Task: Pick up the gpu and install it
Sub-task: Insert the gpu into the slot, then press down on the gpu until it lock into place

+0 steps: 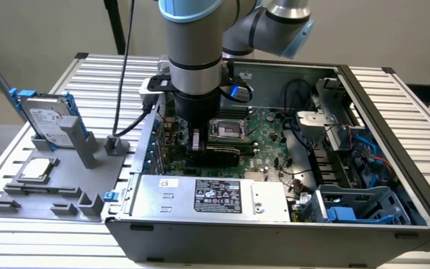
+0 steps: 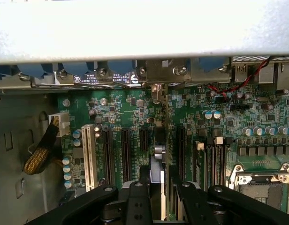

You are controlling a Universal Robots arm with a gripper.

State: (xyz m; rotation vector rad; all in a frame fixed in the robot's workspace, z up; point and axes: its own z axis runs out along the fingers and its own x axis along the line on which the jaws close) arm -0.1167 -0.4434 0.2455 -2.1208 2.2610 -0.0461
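Starting at the left of the exterior view: a grey fixture tray sits on the slatted table, with a silver hard drive in blue rails standing upright at its back and a small square processor chip lying flat nearer the front.

Moving right, the open PC case takes up the middle and right of the frame, with the labelled power supply along its near edge. The arm comes straight down into the case, and the gripper is low over the green motherboard, just left of the CPU socket.

The gpu is right there under it, standing on edge on the board. In the wrist view the black fingers are pinched on the card's thin edge, lined up with the row of dark expansion slots. Can't tell if it's fully seated.
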